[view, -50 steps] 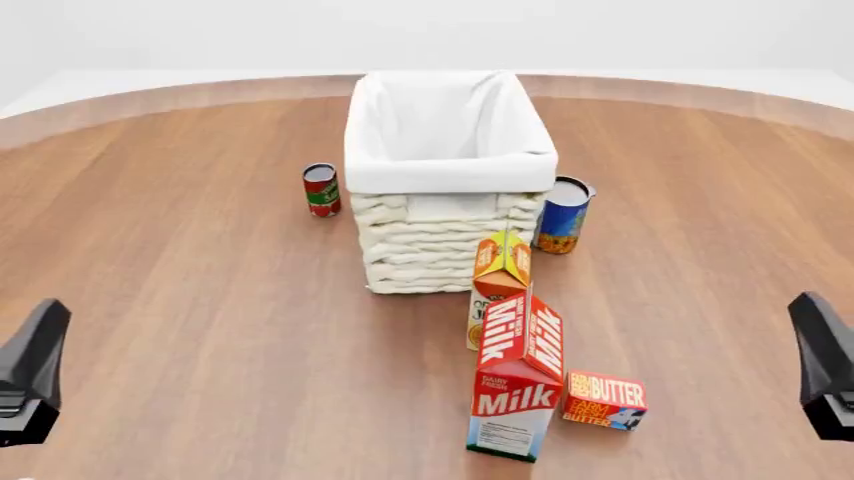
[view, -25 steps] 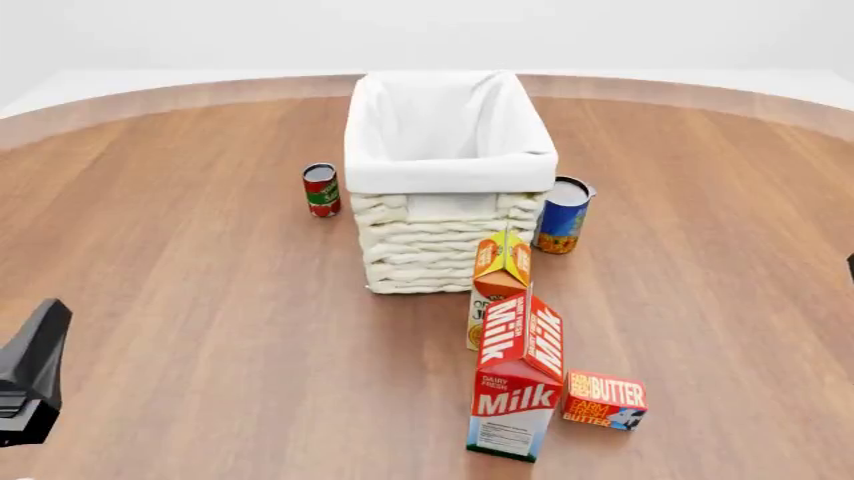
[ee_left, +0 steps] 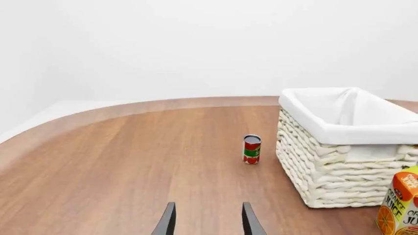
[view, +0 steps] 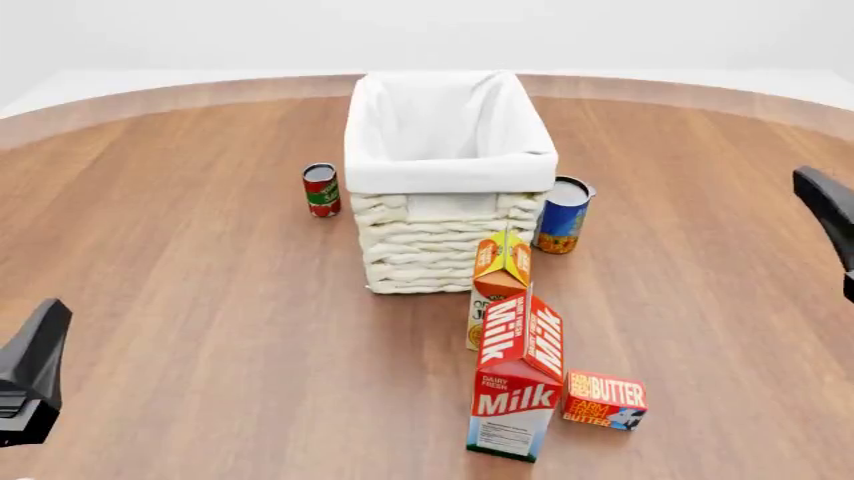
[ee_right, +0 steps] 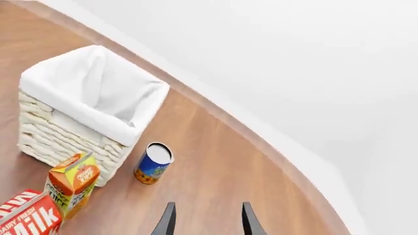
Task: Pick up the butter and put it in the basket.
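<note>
Your right end effector (view: pixel 830 230) now sits higher along the right edge of the front view than a second ago, after dropping almost out of frame half a second back, while the left end effector (view: pixel 30 375) has not shifted from its low left corner. You are at the very start of the task: the reach toward the butter (view: pixel 605 400), with nothing grasped yet. That small red-orange box lies flat on the worktop (view: pixel 200 260) at the near right, just beside the tall milk carton (view: pixel 518 375), and well apart from both arms. The orange juice carton (view: pixel 501 285) stands behind the milk, close against the front wall of the basket (view: pixel 447 160), which sits mid-worktop with its liner open. Both wrist views show finger tips (ee_right: pixel 168 223) spread with a clear gap and nothing between them, so each end effector is parted and empty. The right wrist camera looks past the basket and the blue can (ee_right: pixel 153 163), not at the butter, which is out of its frame. My judgement: the right arm is the nearer one, so you need to swing it down and inward, approach from the side away from the milk carton, and close across the box's narrow width without nudging the carton over.
</note>
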Motion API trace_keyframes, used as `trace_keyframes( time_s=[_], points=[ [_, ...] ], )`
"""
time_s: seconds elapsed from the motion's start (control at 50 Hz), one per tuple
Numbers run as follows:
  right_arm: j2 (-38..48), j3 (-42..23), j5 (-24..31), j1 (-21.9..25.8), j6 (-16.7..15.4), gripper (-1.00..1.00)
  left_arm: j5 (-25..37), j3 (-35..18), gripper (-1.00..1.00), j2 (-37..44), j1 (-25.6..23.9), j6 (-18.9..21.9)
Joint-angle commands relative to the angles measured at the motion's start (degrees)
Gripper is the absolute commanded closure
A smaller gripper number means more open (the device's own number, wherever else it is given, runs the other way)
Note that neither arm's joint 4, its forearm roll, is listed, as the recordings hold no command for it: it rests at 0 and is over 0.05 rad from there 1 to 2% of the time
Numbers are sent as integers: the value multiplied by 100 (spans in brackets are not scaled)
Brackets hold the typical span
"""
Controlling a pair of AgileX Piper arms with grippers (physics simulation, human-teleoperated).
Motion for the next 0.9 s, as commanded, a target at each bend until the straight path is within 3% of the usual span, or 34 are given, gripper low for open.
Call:
trace_keyframes(
  time_s=[0.02,0.06,0.14,0.22,0.26,0.38,0.44,0.52,0.58,0.64,0.68,0.74,0.78,0.86,0.9],
  points=[
    [1319,-513,143,144,-1181,-100,0,0,-100,0,0,0],
    [1692,-736,229,29,-1140,-100,0,0,-100,0,0,0],
    [1953,-836,296,38,-1430,-100,0,0,-100,0,0,0],
    [1728,-1024,905,554,-1647,-100,0,0,-100,0,0,0],
    [1720,-1011,950,556,-1766,-100,0,0,-100,0,0,0],
    [1963,-1504,1549,672,-1656,-100,0,0,-100,0,0,0],
    [1983,-1539,1665,696,-1758,-100,0,0,-100,0,0,0],
    [2116,-1970,2239,924,-1623,-100,0,0,-100,0,0,0],
    [2186,-1816,2263,792,-1957,-100,0,0,-100,0,0,0],
    [1951,-1558,2520,1003,-2277,-100,0,0,-100,0,0,0],
    [1713,-1516,2769,1342,-2273,-100,0,0,-100,0,0,0],
    [1111,-1790,3821,2573,-1739,-100,0,0,-100,0,0,0],
    [1208,-1866,4005,2583,-1635,-100,0,0,-100,0,0,0],
    [1166,-1500,4098,2355,-2198,-100,0,0,-100,0,0,0],
    [1211,-1522,4095,2273,-2295,-100,0,0,-100,0,0,0]
  ],
)
